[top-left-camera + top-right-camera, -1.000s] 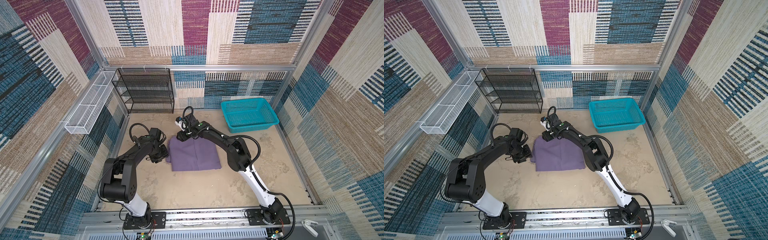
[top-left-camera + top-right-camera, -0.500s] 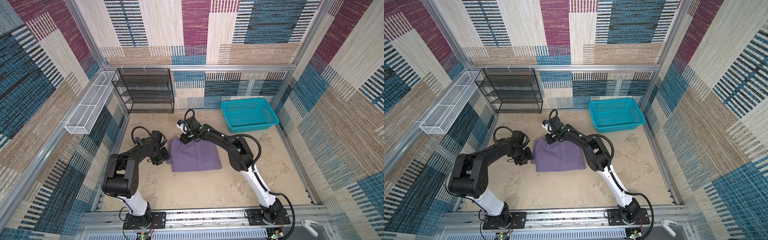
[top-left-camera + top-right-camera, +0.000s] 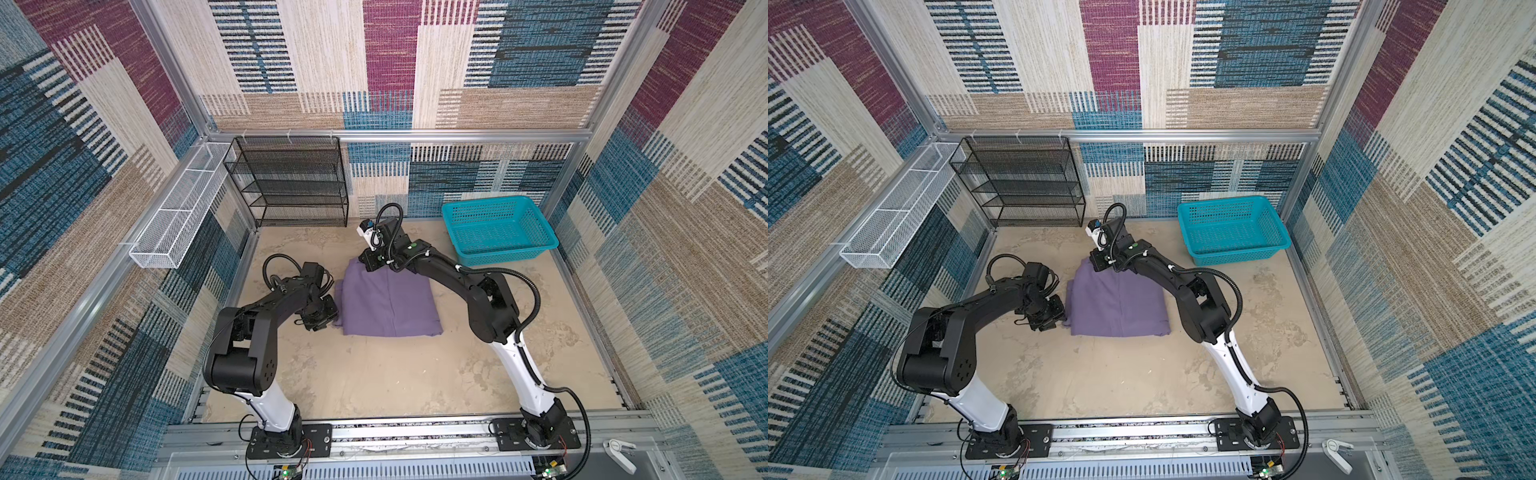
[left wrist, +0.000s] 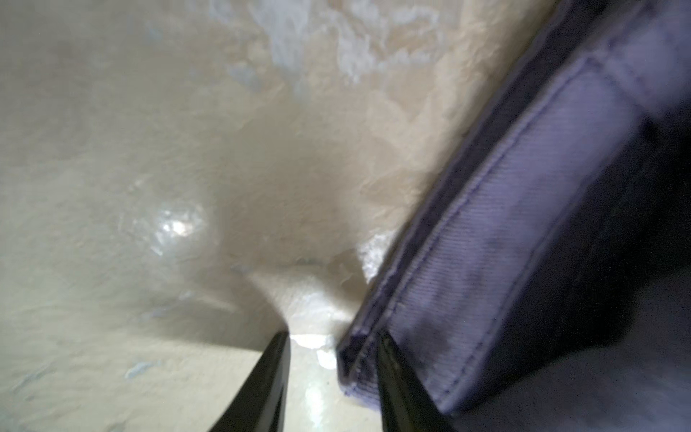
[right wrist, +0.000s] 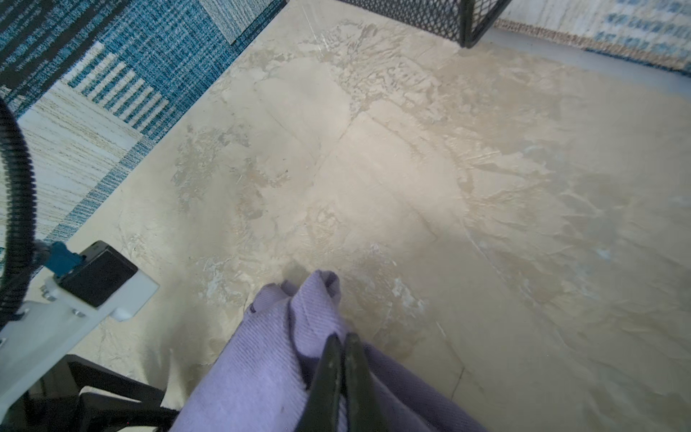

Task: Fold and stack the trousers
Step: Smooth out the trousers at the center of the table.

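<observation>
Trousers (image 3: pixel 390 307): squarish fold, stitched band (image 4: pixel 504 224) leftward

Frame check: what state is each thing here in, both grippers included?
trousers: folded into a rough rectangle, on the table except the far corner, lifted well off it.
right gripper: shut on that far corner.
left gripper: open, at the trousers' hemmed edge, holding nothing.
teal basket: upright, nothing visible inside.
black rack: upright, shelves bare.
white wire tray: fixed along the side wall, nothing visible inside.
</observation>
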Controlling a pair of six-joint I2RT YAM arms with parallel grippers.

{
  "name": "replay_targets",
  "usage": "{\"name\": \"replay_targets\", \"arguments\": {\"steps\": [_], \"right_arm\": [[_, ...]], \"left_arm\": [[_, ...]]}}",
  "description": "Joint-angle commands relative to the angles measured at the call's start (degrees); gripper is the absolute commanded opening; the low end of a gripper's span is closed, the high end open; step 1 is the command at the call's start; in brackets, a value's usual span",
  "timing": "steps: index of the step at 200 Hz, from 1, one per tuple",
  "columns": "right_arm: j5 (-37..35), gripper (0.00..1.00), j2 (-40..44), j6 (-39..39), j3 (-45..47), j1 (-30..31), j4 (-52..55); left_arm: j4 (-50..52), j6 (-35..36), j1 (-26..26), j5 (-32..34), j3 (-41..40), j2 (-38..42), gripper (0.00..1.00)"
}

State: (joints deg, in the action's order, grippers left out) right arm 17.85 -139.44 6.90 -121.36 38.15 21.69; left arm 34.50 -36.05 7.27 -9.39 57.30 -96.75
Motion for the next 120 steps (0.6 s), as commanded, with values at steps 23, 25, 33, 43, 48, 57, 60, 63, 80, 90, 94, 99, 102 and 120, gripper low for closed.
{"name": "replay_targets", "arguments": {"steps": [23,25,33,43,48,57,60,63,80,90,94,99,102,120], "right_arm": [[0.0,0.31,-3.8,1.8,-2.0,0.2,0.3],[-0.1,0.33,-3.8,1.7,-2.2,0.2,0.5],[-1.0,0.38,-4.1,1.5,-3.3,0.2,1.2],[-2.3,0.43,-4.0,1.1,-5.0,0.2,2.4],[-3.1,0.45,-3.8,1.0,-5.8,0.2,2.9],[-4.9,0.50,-3.0,0.9,-6.7,0.2,3.8],[-5.4,0.50,-2.7,0.9,-7.0,0.1,4.1],[-6.0,0.50,-2.2,1.0,-7.1,0.0,4.4],[-9.0,0.51,1.5,1.9,-6.3,-0.1,5.5],[-9.1,0.49,4.6,2.2,-3.4,-0.2,5.2],[-9.1,0.45,6.4,2.4,-1.5,-0.2,4.6],[-8.8,0.40,8.4,2.8,1.6,-0.2,3.4],[-8.5,0.38,9.7,3.0,3.8,-0.2,2.5],[-7.3,0.27,16.1,3.9,15.5,-0.2,-1.3]], "left_arm": [[5.8,0.0,0.0,0.3,5.7,5.0,0.45],[6.1,0.0,0.0,0.3,6.1,5.4,0.45],[7.3,-0.2,0.0,0.9,7.1,7.3,0.46],[8.5,-0.7,0.0,1.5,8.3,9.9,0.47],[8.7,-0.8,0.0,1.6,8.6,11.1,0.48],[8.8,-1.4,0.1,1.8,8.9,13.4,0.49],[8.7,-1.7,0.2,1.8,8.9,14.0,0.50],[8.7,-1.9,0.2,1.7,8.9,14.4,0.50],[8.6,-2.6,1.3,0.6,9.0,15.7,0.50],[7.8,-2.8,2.6,-0.1,8.8,15.1,0.46],[7.4,-2.8,3.1,-0.4,8.7,14.6,0.44],[6.7,-2.9,3.7,-0.9,8.3,13.8,0.41],[6.3,-3.2,4.0,-1.2,8.1,13.3,0.39],[4.0,-3.8,5.2,-3.5,7.4,9.7,0.28]]}}
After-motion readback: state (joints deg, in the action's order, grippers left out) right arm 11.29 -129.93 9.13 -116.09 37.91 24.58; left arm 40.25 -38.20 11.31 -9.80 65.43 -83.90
